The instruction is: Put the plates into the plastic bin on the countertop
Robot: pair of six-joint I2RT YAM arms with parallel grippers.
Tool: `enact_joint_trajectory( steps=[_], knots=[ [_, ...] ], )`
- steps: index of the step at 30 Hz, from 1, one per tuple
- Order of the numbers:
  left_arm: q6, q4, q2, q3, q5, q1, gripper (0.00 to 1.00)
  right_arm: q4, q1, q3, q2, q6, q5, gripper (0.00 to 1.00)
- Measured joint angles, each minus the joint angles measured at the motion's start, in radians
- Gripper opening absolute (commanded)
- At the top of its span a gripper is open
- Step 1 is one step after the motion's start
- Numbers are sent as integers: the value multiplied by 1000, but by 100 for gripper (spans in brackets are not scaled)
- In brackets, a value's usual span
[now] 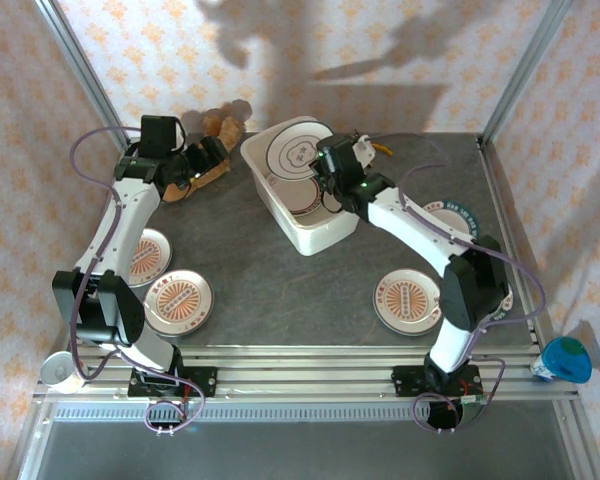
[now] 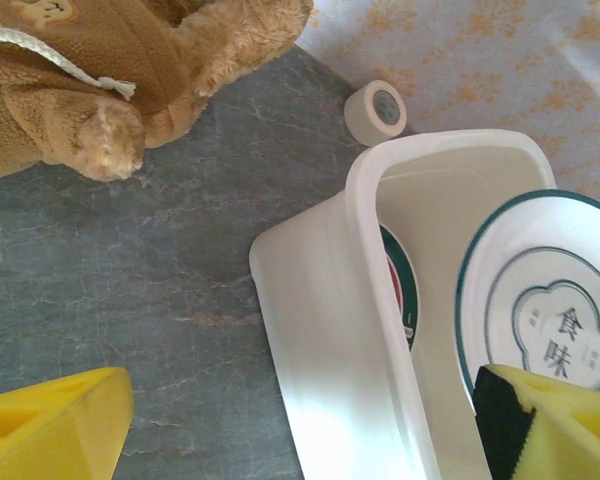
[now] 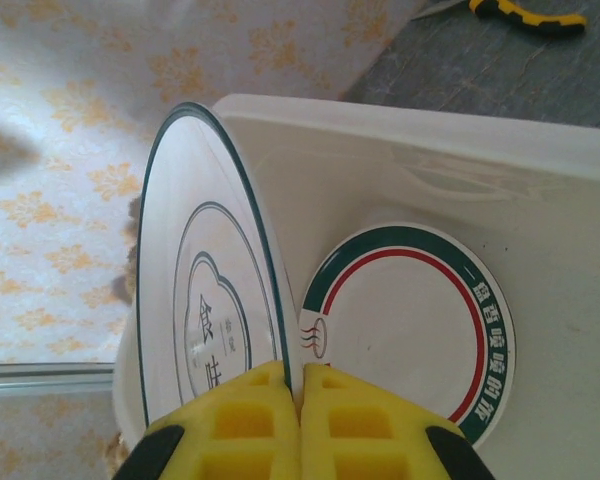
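on the countertop point(image 1: 280, 270), five plates point(image 1: 180, 301) are seen lying outside the plastic bin point(image 1: 320, 238). a green-rimmed plate point(image 1: 292, 152) is pinched on edge over the bin by the right gripper point(image 3: 295, 385); lowering and release are judged to be called for next. the left gripper point(image 1: 212, 158) is held spread and empty. "食味" is printed on the held plate.
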Motion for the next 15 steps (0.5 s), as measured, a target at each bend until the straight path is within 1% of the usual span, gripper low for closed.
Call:
enact_joint_trajectory(
  steps=[5, 15],
  knots=[
    [1, -28, 0, 0, -26, 0, 90, -18, -2, 32, 87, 24, -2, 0],
    [5, -52, 0, 0, -63, 0, 90, -76, -2, 74, 177, 95, -1, 0]
  ],
)
